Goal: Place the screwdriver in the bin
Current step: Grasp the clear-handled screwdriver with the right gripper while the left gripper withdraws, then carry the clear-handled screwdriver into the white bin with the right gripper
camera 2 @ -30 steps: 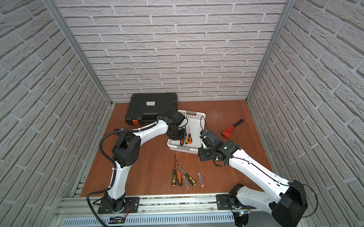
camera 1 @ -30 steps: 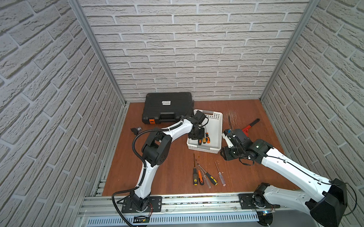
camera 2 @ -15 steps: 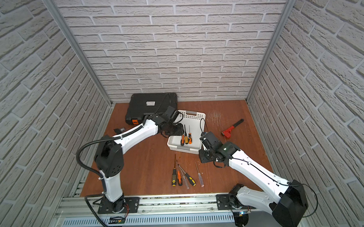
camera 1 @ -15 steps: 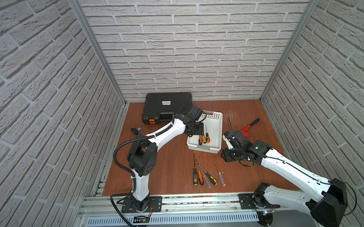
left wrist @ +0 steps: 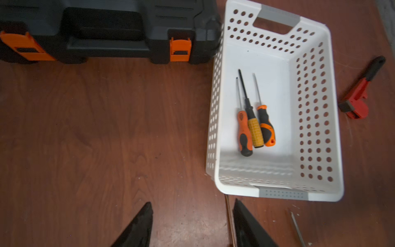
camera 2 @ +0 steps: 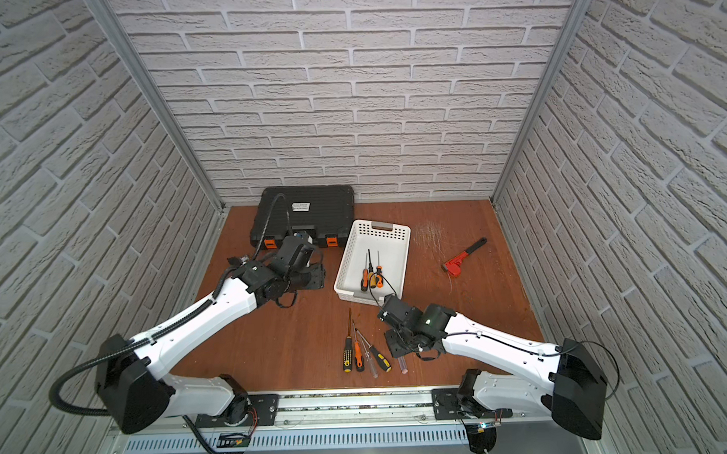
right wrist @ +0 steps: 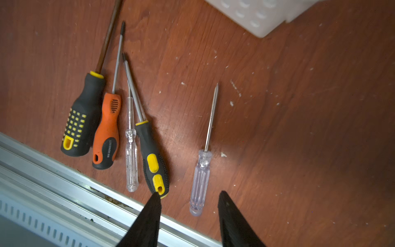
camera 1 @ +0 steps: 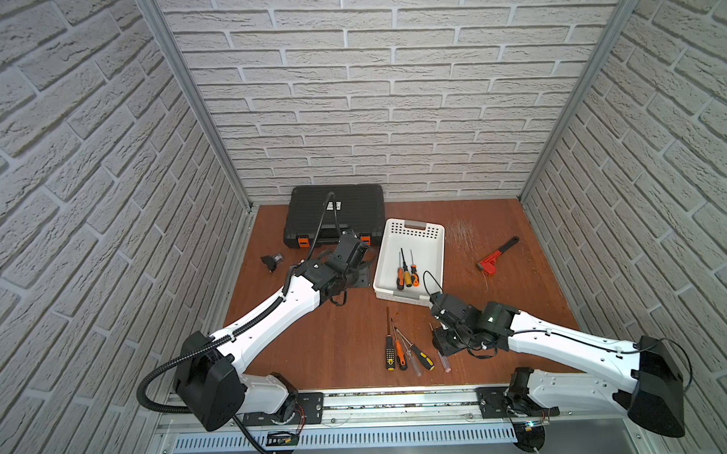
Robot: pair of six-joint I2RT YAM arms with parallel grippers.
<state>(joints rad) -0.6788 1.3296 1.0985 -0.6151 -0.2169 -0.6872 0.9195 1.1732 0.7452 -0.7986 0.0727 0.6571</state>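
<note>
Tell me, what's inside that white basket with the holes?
Three screwdrivers lie side by side on the bin's floor. The rest of its floor shows bare; only the patch beneath them is hidden.

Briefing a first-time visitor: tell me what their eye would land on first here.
The white bin mid-table, with three screwdrivers lying inside. Then five more screwdrivers in a row by the front rail, the right gripper open by the clear-handled one. A red wrench lies alone at the right.
</note>
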